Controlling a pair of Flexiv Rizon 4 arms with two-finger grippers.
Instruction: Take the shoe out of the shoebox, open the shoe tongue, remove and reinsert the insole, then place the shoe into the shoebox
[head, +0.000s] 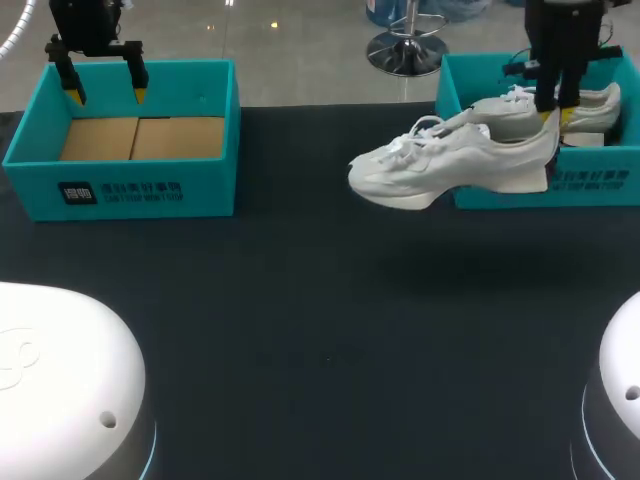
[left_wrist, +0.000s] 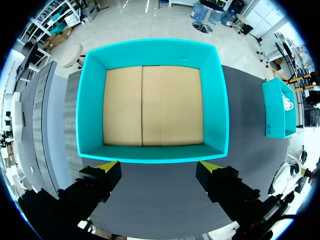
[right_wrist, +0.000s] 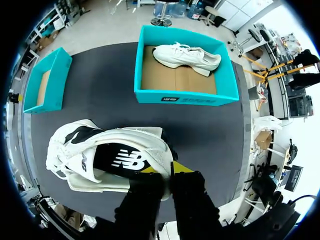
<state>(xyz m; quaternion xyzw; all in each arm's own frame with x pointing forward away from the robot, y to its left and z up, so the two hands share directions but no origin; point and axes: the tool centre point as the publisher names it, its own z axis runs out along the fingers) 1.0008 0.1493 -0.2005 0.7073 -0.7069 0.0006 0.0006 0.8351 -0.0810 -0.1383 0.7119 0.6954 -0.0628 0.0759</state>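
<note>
A dark table (head: 320, 320) holds two teal boxes at its far side. The left shoebox (head: 130, 185) shows a bare cardboard floor. The left gripper (head: 107, 95) hangs by that box's near wall with its jaws spread wide, holding nothing. In the left wrist view, the same gripper (left_wrist: 159, 166) has its yellow tips apart just short of one wall of the box (left_wrist: 95, 100).

At the far right, the right shoebox (head: 600, 185) contains a second white shoe (head: 590, 105). The right gripper (head: 558, 112) is clamped narrowly on the heel collar of a white sneaker (head: 440, 165). The sneaker hangs above the table, at the box's near-left corner, with its toe pointing left. The right wrist view shows the gripper (right_wrist: 167, 170) pinching the sneaker (right_wrist: 100, 155) at its heel rim. The shoebox (right_wrist: 180, 97) and the second shoe (right_wrist: 185, 55) lie well ahead.
</note>
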